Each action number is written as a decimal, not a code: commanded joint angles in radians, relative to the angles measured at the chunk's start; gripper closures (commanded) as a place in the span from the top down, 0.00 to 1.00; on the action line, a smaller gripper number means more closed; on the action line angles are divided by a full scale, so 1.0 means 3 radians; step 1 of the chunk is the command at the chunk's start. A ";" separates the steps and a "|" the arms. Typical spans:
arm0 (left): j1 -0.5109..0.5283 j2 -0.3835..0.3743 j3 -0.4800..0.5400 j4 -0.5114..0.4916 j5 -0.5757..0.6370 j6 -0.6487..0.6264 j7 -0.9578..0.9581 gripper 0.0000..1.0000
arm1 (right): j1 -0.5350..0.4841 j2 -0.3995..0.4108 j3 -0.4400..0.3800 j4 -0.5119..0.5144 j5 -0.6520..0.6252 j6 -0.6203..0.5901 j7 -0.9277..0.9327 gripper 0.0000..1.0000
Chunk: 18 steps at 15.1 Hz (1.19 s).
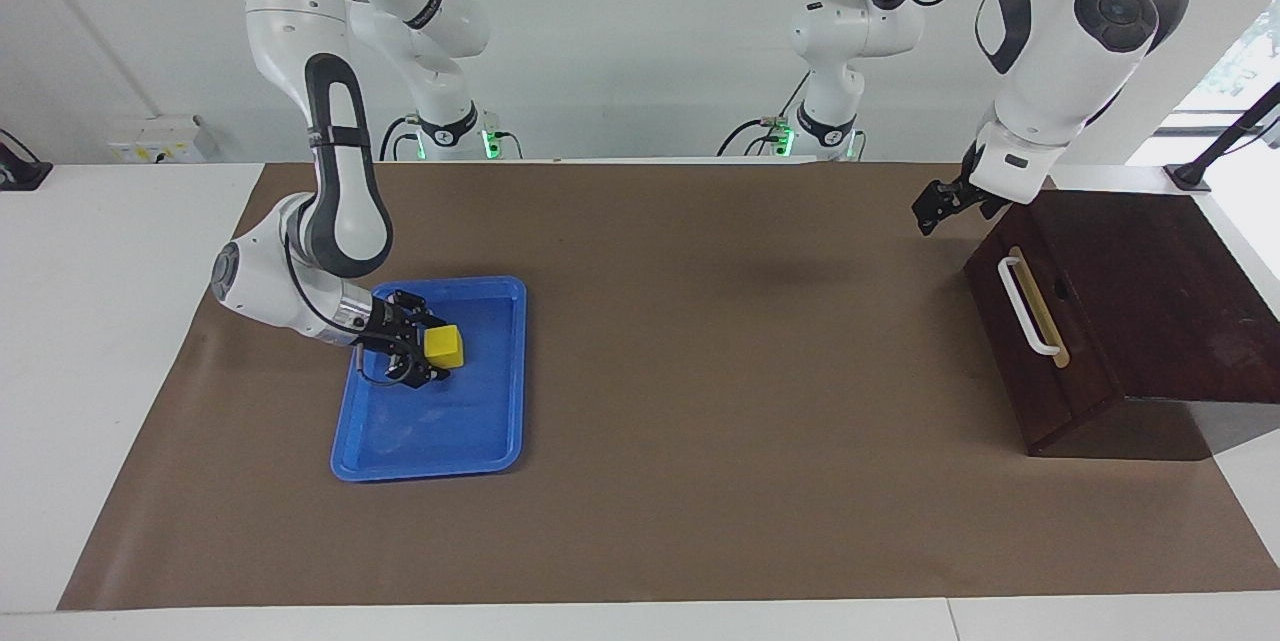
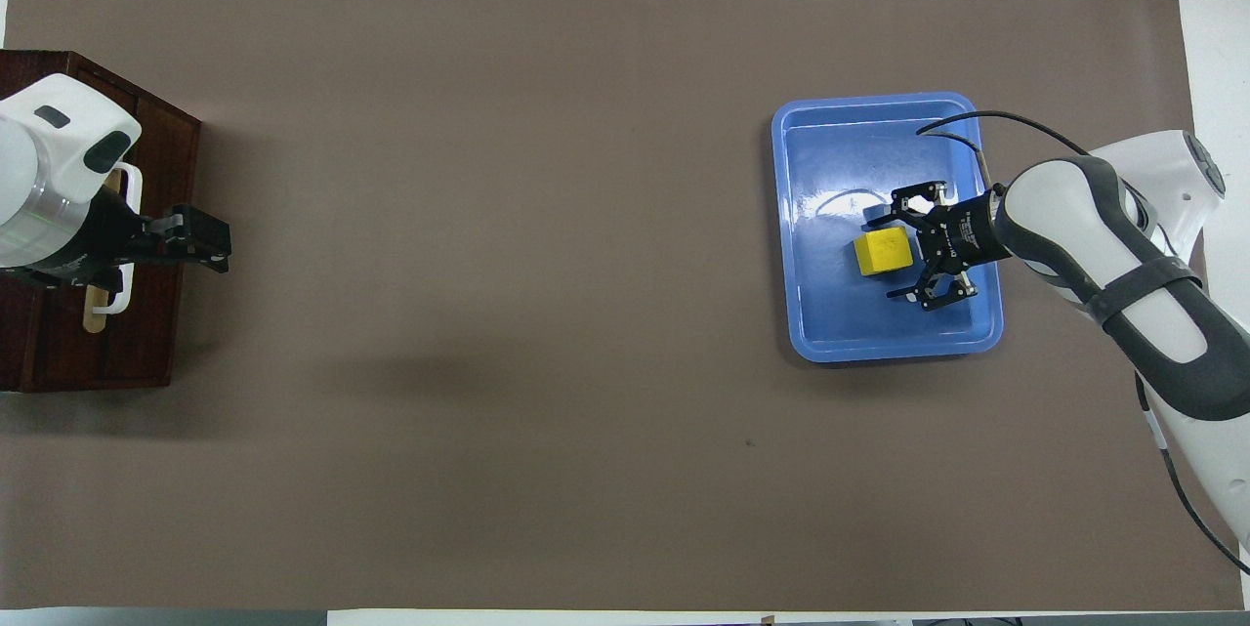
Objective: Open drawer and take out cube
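**Cube sits in the tray**

Cube (image 1: 444, 346) lies in the blue tray (image 1: 500, 441), between my right gripper's (image 1: 420, 351) spread fingers. It looks light, hard and smooth; I'd pinch two flat sides. Left gripper (image 1: 935, 206) hangs by the shut drawer (image 1: 1030, 361); its fingers, I can't tell.

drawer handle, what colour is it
White, a bar handle on a tan strip across the dark brown drawer front. It shows best in the facing view.

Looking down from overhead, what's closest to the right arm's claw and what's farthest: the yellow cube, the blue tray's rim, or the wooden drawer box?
1. The cube: right at the right claw, inside the tray.
2. The blue tray rim: around them, at the right arm's end of the table.
3. The drawer box: at the left arm's end, under the left claw.
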<state>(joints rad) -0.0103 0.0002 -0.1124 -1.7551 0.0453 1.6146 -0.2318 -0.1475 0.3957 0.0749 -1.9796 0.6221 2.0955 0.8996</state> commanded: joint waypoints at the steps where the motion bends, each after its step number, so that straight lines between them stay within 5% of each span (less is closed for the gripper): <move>1: -0.0169 0.0036 0.0073 0.0164 -0.0069 -0.0172 0.0133 1.00 | 0.0006 -0.0101 0.0006 -0.0023 -0.0085 -0.0061 -0.0018 1.00; 4: -0.0134 0.0025 0.0073 0.0190 -0.0074 -0.0116 0.0154 1.00 | 0.0006 -0.0260 0.0006 0.0079 -0.0085 -0.0322 0.0104 1.00; 9: -0.0175 0.0020 0.0058 0.0185 -0.0084 -0.0075 0.0154 1.00 | 0.0011 -0.0904 0.0011 0.0201 -0.0115 -0.0776 0.0269 1.00; 13: -0.0180 0.0040 0.0032 0.0272 -0.0084 -0.0100 0.0154 1.00 | 0.0088 -0.0997 0.0052 0.0712 -0.0671 -0.1196 0.0172 1.00; 18: -0.0175 0.0025 0.0032 0.0465 -0.0084 -0.0401 0.0297 1.00 | 0.0231 -0.1237 0.0057 0.0882 -0.1352 -0.1524 -0.1155 1.00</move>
<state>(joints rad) -0.0484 0.0091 -0.1150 -1.6806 0.0337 1.5696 -0.1660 -0.0752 0.0545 0.0875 -1.7227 0.2901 1.6703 0.7264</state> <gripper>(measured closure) 0.000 0.000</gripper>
